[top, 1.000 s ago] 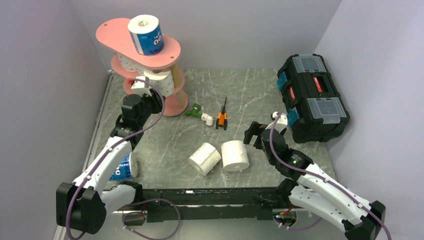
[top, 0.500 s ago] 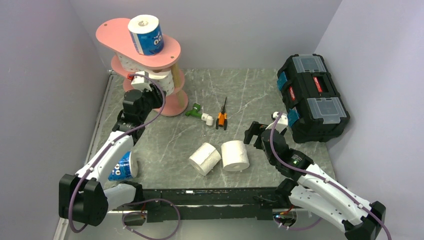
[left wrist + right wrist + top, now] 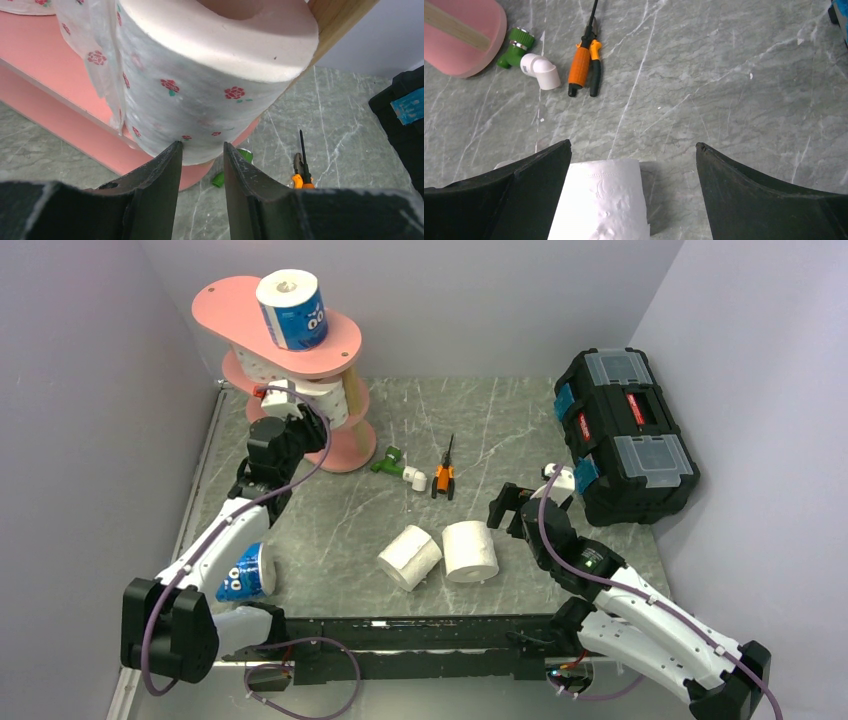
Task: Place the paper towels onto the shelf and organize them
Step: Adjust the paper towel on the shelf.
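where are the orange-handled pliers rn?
In the top view, the orange-handled pliers lie near the centre, just right of the white-and-green fitting, between the pink shelf on the left and the black toolbox on the right.

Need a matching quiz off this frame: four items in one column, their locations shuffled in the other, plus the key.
Things:
1. rose-printed roll
2. orange-handled pliers
3. black toolbox
4. right-hand plain white roll

Places:
A. at the right side of the table
B. on the table just ahead of the right pincer, whose fingers are spread wide
C. on the pink shelf, at the tips of the left pincer
D. lying beside the white-and-green fitting

Pairs: 1-C, 2-D, 3-A, 4-B
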